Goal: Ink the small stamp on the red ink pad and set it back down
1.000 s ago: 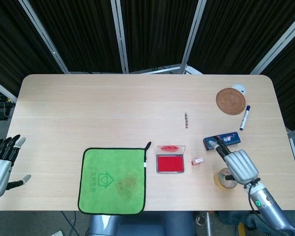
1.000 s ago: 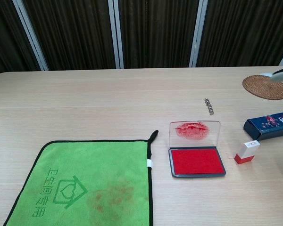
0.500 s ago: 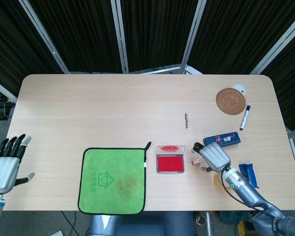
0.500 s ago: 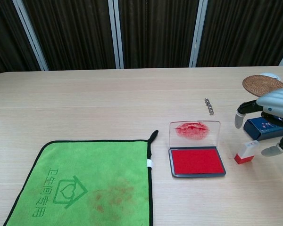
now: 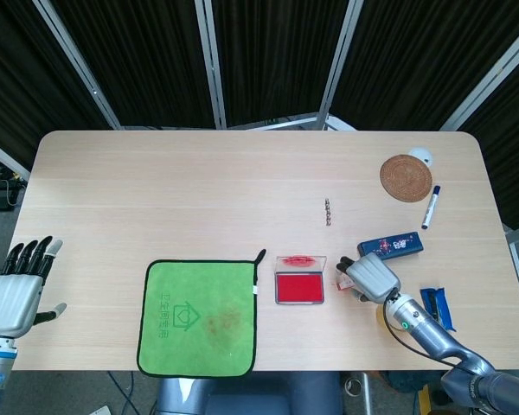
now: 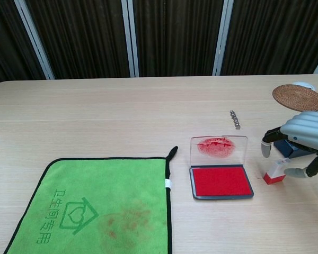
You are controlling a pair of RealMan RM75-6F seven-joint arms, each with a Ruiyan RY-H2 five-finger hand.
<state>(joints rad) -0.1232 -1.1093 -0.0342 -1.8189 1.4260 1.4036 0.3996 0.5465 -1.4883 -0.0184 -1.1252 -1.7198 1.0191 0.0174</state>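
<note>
Though untouched, stamp (image 6: 274,172) between fingers (image 6: 265,148).

Table (image 6: 95,106): pale wood-grain top, matt, smooth. 
Cloth (image 6: 95,206): green fabric, soft nap, black stitched edge, brownish stains near the middle. 
Ink pad (image 6: 221,181): dark plastic tray, red felt-like matt surface; lid (image 6: 219,150) clear glossy plastic, smeared red. 
Stamp (image 6: 275,171): white plastic body, red base. 
Right hand (image 6: 305,138): smooth silver-grey shell with slight sheen, dark fingers (image 6: 266,143) with pale tips. 
Left hand (image 5: 16,294): same grey shell, dark fingers. 
Coaster (image 5: 406,177): woven brown fibre, rough. 
Chain (image 6: 235,119): small metal beads, shiny. 
Box (image 5: 400,245): dark blue printed card, glossy.
</note>
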